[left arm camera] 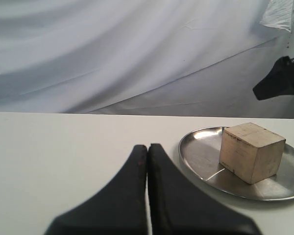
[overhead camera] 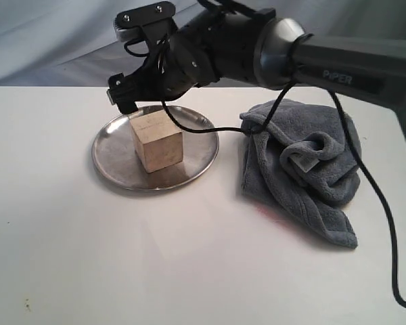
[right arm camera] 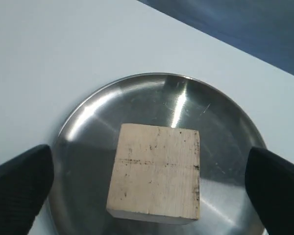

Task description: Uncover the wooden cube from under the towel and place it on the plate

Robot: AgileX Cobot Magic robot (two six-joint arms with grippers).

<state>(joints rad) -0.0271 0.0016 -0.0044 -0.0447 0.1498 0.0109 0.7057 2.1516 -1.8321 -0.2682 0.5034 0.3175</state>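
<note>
In the exterior view the near table [overhead camera: 68,257] is bare. Further back, left of centre, the plate [overhead camera: 111,169] lies flat with the cube [overhead camera: 157,142] standing square on its middle, one corner turned toward the camera. That looks like the state before the grasp. To the right of centre, apart from the plate, the towel [overhead camera: 304,169] lies crumpled in a heap, probably pushed aside to bare the cube.

Behind and above the plate, the right arm reaches in from the upper right edge, with its wrist bent down over the cube. The right gripper [right arm camera: 149,191] is spread wide, one finger on each side of the cube and clear of it, gripping nothing. That pose suits a grasp, so closing on the cube is likely the next move.

The left gripper [left arm camera: 147,166] has its jaws pressed together and empty, well above the table with the plate beyond it, apparently parked out of the way.
</note>
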